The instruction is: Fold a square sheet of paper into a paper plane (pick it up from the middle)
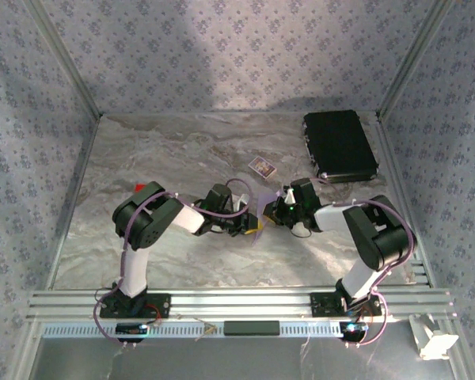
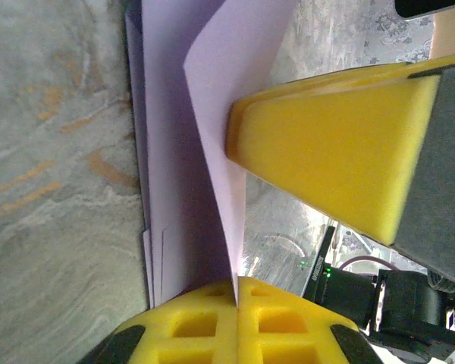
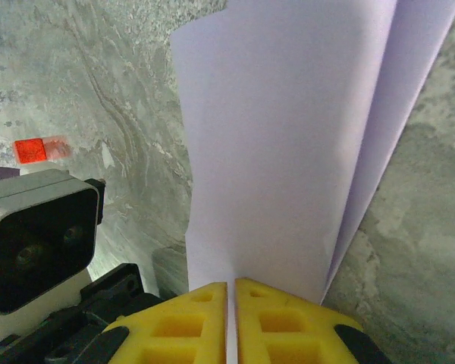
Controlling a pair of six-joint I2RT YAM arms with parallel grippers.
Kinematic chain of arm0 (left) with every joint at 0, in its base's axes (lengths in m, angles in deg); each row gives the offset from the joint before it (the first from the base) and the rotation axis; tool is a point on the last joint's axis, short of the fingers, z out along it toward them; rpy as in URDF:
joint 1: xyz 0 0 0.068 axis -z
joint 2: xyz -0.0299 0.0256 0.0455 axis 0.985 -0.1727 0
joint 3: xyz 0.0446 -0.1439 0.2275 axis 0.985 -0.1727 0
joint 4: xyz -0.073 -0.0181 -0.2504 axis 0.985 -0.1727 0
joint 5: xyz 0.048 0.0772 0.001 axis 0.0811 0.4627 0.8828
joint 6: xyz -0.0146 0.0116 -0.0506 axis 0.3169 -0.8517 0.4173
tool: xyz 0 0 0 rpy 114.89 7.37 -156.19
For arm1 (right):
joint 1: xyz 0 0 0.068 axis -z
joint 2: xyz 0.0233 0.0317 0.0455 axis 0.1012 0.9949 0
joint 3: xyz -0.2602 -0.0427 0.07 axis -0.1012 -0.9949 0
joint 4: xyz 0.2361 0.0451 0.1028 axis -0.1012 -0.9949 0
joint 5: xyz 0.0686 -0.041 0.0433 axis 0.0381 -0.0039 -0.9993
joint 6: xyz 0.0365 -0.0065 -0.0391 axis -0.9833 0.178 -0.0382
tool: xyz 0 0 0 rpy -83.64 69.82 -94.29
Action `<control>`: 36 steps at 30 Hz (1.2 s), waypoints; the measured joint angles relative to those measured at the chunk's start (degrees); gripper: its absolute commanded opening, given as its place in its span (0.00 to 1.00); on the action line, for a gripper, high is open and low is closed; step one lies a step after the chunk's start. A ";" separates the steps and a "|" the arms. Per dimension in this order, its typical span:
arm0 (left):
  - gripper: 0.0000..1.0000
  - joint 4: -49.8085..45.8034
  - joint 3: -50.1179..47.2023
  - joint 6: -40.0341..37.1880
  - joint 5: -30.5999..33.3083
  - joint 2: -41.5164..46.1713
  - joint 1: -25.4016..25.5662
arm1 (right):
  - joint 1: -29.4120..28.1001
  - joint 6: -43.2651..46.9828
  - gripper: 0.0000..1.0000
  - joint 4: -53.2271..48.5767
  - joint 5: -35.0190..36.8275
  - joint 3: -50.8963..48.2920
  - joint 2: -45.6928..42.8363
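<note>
The pale lilac sheet of paper [image 1: 261,212] is folded into long layers and held off the table between my two grippers at the table's middle. In the left wrist view the paper [image 2: 182,136] stands edge-on, and my left gripper [image 2: 236,292] is shut on one thin layer. The right gripper's yellow fingers [image 2: 334,144] press the paper from the right there. In the right wrist view my right gripper [image 3: 231,292] is closing on the lower edge of the broad folded paper [image 3: 280,136]. I cannot tell whether it has the paper plane's pointed shape.
A small red block [image 1: 141,188] lies just behind the left arm's elbow, and a small patterned card [image 1: 262,166] lies just behind the grippers. At the back right sits a black case [image 1: 340,146]. The left wrist camera [image 3: 38,235] is close beside the right gripper.
</note>
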 measured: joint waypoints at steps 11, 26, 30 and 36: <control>0.21 -2.67 0.35 -2.91 0.61 1.70 0.28 | 0.00 0.66 0.09 -2.16 -0.20 1.70 2.08; 0.05 -17.84 4.13 -11.82 5.11 3.98 1.18 | 0.00 0.66 0.12 -2.12 -0.28 1.70 1.95; 0.01 -17.44 3.87 -11.78 5.22 3.98 1.18 | 0.28 0.87 0.14 -3.26 -0.20 1.68 0.50; 0.00 -12.50 1.62 -9.77 4.98 4.02 0.98 | 2.19 1.75 0.16 -5.16 0.44 1.57 -5.62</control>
